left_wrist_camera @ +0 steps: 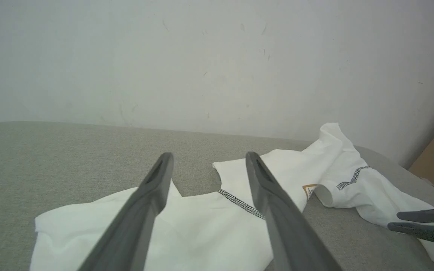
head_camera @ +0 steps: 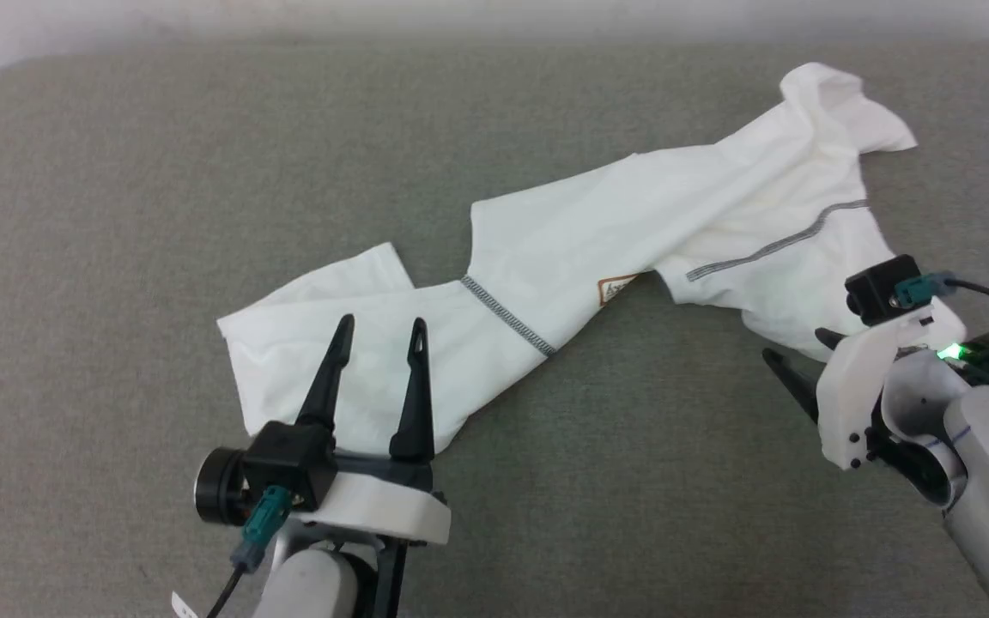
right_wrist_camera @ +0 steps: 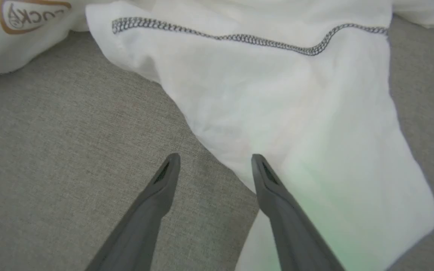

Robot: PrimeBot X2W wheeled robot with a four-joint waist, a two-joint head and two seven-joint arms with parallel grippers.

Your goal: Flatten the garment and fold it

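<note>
**Task state at an early stage.** The garment (head_camera: 597, 257) lies on the grey padded worktop (head_camera: 117, 215) as a twisted diagonal band. It runs from left of centre toward the far right corner. Its middle is rolled over on itself beside the logo patch (head_camera: 617, 289), and the far right end is bunched and crumpled. The left gripper (head_camera: 379, 330) is poised over the band's near left end, its fingers spread wide and holding nothing; they do not touch the cloth. The right gripper (right_wrist_camera: 216, 157) is at the near edge of the band's right end, equally wide apart and empty, with one finger over the cloth and the other over bare worktop. Judged from this layout, flattening is not complete: the twist has to be undone and the body and sleeves spread out. No deliberate fold is evident, so the folding appears to be wholly ahead.
</note>
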